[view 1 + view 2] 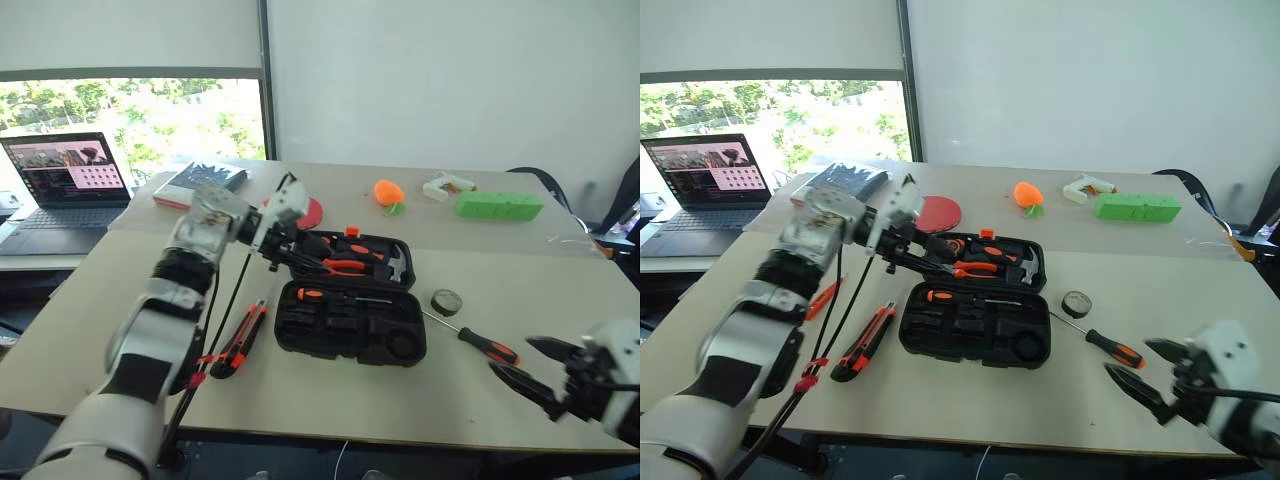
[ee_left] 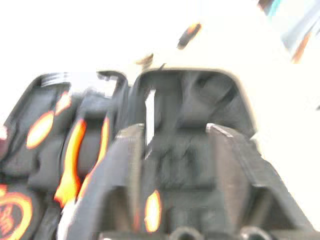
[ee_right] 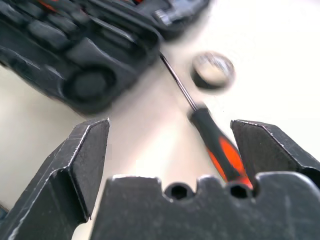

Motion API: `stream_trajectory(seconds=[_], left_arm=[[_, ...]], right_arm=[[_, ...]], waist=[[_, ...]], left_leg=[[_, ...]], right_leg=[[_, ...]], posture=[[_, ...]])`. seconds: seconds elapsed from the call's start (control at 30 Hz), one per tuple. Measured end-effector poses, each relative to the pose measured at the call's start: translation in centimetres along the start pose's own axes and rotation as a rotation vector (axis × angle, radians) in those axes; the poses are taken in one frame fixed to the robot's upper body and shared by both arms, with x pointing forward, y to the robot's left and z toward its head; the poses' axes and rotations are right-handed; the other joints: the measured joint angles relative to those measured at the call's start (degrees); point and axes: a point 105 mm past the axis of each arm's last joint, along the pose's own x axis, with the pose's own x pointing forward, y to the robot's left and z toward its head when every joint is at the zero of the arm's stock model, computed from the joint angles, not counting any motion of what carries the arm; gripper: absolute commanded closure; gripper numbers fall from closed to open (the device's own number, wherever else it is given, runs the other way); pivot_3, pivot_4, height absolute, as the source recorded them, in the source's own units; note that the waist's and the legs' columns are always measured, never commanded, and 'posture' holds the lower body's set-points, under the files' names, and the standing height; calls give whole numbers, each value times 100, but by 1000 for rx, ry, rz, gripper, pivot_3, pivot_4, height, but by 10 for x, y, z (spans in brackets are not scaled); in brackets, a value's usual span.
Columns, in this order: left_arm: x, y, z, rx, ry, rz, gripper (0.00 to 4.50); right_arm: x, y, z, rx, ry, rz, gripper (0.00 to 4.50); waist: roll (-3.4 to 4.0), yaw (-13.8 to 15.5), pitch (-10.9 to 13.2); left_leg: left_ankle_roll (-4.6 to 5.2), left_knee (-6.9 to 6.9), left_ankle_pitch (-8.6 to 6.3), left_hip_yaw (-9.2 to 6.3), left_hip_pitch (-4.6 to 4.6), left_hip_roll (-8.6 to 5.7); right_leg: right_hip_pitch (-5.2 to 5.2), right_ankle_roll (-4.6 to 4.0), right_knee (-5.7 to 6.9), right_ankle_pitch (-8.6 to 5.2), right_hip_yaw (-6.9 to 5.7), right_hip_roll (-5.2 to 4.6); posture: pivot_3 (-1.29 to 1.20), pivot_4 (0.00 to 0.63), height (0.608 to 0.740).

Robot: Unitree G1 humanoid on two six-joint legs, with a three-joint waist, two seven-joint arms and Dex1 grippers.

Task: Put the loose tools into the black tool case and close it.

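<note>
- Nearest, the right gripper [image 1: 1145, 375] hangs low at the table's near right edge, its two black fingers spread wide with nothing between them.
- Just beyond it, a screwdriver [image 1: 478, 340] with an orange-and-black handle lies on the table [image 1: 300, 400], its thin shaft pointing toward the case; in the right wrist view the handle [image 3: 220, 150] sits just ahead of the parted fingers, not touched.
- A small round black roll [image 1: 446, 302] lies near the screwdriver's tip, beside the case's right end.
- On the near left, a long utility knife [image 1: 240, 338] in black and orange rests just beside the case, apart from it.
- In the right eye view a slim orange tool [image 1: 823, 298] shows farther left, partly hidden behind the left arm.
- The black tool case [image 1: 350, 325] lies open in the middle of the table (both halves flat), with orange-handled tools seated in its far half and one screwdriver in its near half.
- The left gripper [image 1: 283, 257] hovers over the case's far left corner; its fingers are parted and hold nothing.
- Farther back lie a red paddle [image 1: 938, 213], a dark book [image 1: 200, 182], an orange carrot toy [image 1: 388, 192] and a green block [image 1: 498, 205].
- A laptop [image 1: 65, 180] stands open on a side desk at far left.
</note>
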Motion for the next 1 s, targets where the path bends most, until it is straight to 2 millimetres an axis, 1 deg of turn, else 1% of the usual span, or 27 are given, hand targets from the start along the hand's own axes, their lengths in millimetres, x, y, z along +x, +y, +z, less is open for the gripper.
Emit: stream_trajectory(seconds=[0.03,0.07,0.13,0.2,0.27,0.3,0.33,0.43,0.5,0.53,0.63,0.7,0.77,0.8,0.87,1.0], left_arm=[[-5,-7,3,-11,-16,-15,1015],[-12,-16,7,-26,-26,-38,391],[-21,-27,12,-38,-38,-61,74],[-34,-39,20,-53,-45,-71,74],[-42,-47,23,-62,-47,-78,74],[-43,-53,26,-56,-49,-90,74],[-42,-55,28,-52,-51,-101,74],[-41,-62,25,-59,-44,-117,74],[-39,-67,23,-64,-41,-129,74],[-39,-69,22,-66,-39,-130,74],[-39,-75,19,-54,-28,-134,74],[-40,-77,17,-47,-12,-125,74],[-42,-76,11,-36,19,-93,74],[-41,-76,10,-32,25,-90,74],[-41,-77,11,-19,35,-87,74],[-42,-76,12,0,46,-61,74]], right_arm=[[-8,-7,-2,-3,11,-24,0],[-20,-14,-9,-4,44,-40,0],[-34,-22,-16,-5,89,-53,0],[-47,-32,-20,-14,130,-54,0],[-50,-40,-17,-35,154,-39,0],[-48,-45,-13,-53,155,-24,0],[-47,-46,-10,-69,153,-12,0],[-30,-47,1,-115,136,43,0],[-10,-45,6,-140,137,100,0],[-4,-45,7,-147,138,116,0],[23,-42,11,-182,159,180,0],[36,-40,10,-197,179,210,0],[60,-39,9,-231,216,234,0],[67,-40,7,-237,230,229,0],[77,-41,1,-236,261,230,0],[95,-37,-8,-239,309,273,0]], waist=[[2,0,1],[2,0,1],[2,-1,1],[2,-3,2],[1,-43,3],[-1,-59,4],[0,-66,4],[-1,-106,4],[-1,-133,4],[0,-140,4],[2,-129,6],[3,-122,7],[3,-118,8],[4,-115,9],[5,-81,10],[5,-50,10]], left_leg=[[1,-1,0,0,1,-3],[1,2,-1,1,3,-3],[1,3,-1,7,9,-3],[1,6,0,10,25,-5],[1,4,-1,13,63,-8],[0,1,-1,10,92,-9],[1,0,0,9,93,-14],[6,-2,3,-5,98,-37],[7,-2,3,-21,95,-45],[7,-4,3,-25,93,-49],[10,-12,2,-46,87,-56],[11,-14,1,-49,81,-57],[12,-11,0,-48,75,-59],[12,-11,0,-45,66,-61],[12,-9,0,-47,52,-66],[14,-7,-1,-47,48,-66]], right_leg=[[-1,0,2,0,2,-3],[1,1,6,-1,3,-2],[5,0,11,-1,5,-1],[16,0,11,-2,9,-1],[51,2,7,-7,19,-1],[84,8,-3,-36,18,2],[88,0,-4,-45,23,1],[89,3,0,-42,39,0],[83,11,1,-20,45,1],[83,13,3,-14,45,1],[76,8,0,-18,46,0],[72,9,0,-22,45,1],[72,9,-5,-24,45,1],[66,10,-6,-24,45,1],[60,15,-6,-27,44,1],[61,17,-10,-29,44,1]], posture=[[0,150,736],[0,150,736],[0,150,736],[0,150,736],[0,150,736],[0,150,736],[0,150,736],[0,150,736],[0,150,736],[0,150,736],[0,150,736],[0,150,736],[0,150,736],[0,150,736],[0,150,736],[0,150,736]])
